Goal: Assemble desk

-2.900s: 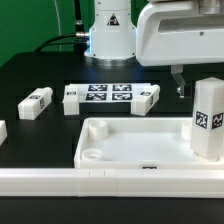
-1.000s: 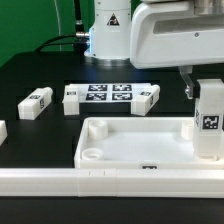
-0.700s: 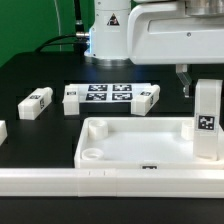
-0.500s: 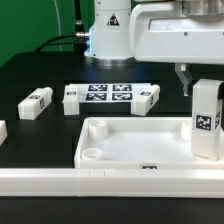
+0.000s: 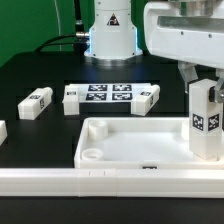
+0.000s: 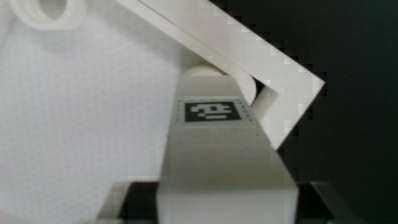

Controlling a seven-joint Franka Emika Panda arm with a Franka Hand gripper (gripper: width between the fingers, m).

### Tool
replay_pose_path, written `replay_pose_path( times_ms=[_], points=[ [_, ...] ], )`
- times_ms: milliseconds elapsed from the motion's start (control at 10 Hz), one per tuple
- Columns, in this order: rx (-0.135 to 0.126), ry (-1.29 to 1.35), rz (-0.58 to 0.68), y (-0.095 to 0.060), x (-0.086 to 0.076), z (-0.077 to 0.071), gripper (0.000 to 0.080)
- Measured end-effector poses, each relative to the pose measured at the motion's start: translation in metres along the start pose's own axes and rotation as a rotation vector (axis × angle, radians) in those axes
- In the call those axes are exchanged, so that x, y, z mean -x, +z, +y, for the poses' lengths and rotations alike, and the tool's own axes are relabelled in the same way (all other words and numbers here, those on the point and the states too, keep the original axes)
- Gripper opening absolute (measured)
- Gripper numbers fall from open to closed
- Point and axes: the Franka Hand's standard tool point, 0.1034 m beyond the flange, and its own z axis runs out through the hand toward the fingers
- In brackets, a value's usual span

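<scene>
Clamping the upright leg (image 5: 207, 125) by its top, the part-closed claw (image 5: 203, 85) hangs at twelve o'clock above the three-o'clock corner of the tabletop (image 5: 130, 123).

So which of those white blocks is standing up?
The leg in the tabletop's corner on the exterior view's right, held by the pincer. The others lie flat on the black table.

White tabletop (image 5: 140, 150), white leg (image 5: 204, 142) with a black-white square tag (image 5: 213, 123), black table (image 5: 40, 72).
</scene>
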Motion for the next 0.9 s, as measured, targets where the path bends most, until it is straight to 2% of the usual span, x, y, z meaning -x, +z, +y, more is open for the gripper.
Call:
replay_pose_path(
  times_ms=[100, 200, 300, 400, 900],
  points=[
    [0.000, -0.020, 0.000, 0.0002, 0.0001, 0.0000, 0.0290],
    [0.000, -0.058, 0.000, 0.0002, 0.0002, 0.0000, 0.0385],
    [0.005, -0.095, -0.003, 0.0004, 0.0011, 0.0007, 0.0524],
    [0.009, -0.151, -0.006, -0.0002, 0.0022, 0.0004, 0.0610],
    [0.008, -0.654, -0.011, -0.0015, 0.0070, -0.0026, 0.0648]
  ],
)
